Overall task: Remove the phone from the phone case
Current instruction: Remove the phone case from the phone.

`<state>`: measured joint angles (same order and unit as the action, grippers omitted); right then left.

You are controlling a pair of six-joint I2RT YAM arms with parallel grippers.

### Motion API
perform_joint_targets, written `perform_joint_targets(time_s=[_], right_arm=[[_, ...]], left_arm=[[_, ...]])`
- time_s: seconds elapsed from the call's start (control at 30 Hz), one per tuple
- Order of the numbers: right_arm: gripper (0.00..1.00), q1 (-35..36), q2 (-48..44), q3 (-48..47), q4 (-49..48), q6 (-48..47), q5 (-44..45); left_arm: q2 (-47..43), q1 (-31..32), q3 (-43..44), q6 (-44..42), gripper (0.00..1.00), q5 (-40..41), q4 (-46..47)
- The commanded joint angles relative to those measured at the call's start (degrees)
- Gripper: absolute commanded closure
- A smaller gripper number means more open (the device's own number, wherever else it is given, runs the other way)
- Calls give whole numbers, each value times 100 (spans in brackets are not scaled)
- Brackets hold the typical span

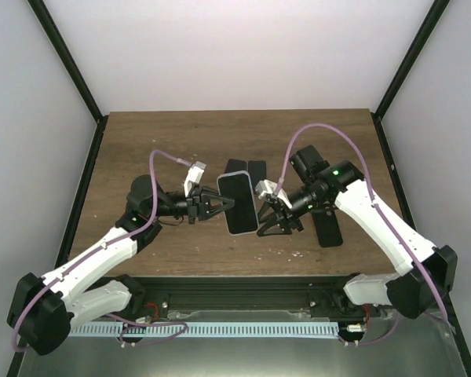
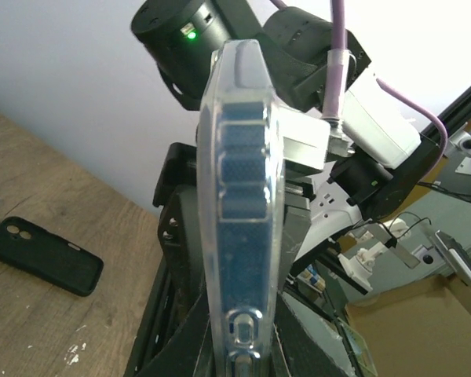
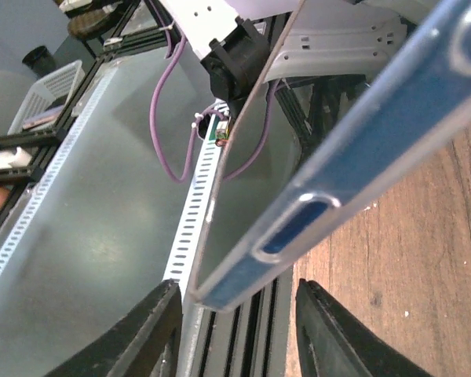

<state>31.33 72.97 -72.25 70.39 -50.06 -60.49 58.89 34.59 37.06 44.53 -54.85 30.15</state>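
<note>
The blue phone in its clear case is held up off the table between the two arms. My left gripper is shut on its left edge. In the left wrist view the cased phone stands edge-on between my fingers, side buttons showing. My right gripper is open at the phone's lower right corner. In the right wrist view the phone's edge crosses above the gap, and both fingers stand apart from it without touching.
A black phone case lies on the wooden table under the right arm; it also shows in the left wrist view. Two more dark flat items lie behind the held phone. The table's near edge has a metal rail.
</note>
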Motion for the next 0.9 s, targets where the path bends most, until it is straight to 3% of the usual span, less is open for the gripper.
perform_joint_targets(time_s=[0.0, 0.2, 0.43, 0.87], right_arm=[[62, 67, 213, -171, 36, 113, -155], [76, 71, 172, -161, -43, -44, -121], [77, 66, -134, -116, -323, -268, 46], [87, 119, -475, -299, -252, -878, 313]], left_arm=[[7, -10, -14, 66, 100, -22, 518], [45, -8, -43, 126, 100, -80, 622], [307, -11, -65, 727, 100, -260, 1275], [555, -12, 284, 829, 100, -348, 999]])
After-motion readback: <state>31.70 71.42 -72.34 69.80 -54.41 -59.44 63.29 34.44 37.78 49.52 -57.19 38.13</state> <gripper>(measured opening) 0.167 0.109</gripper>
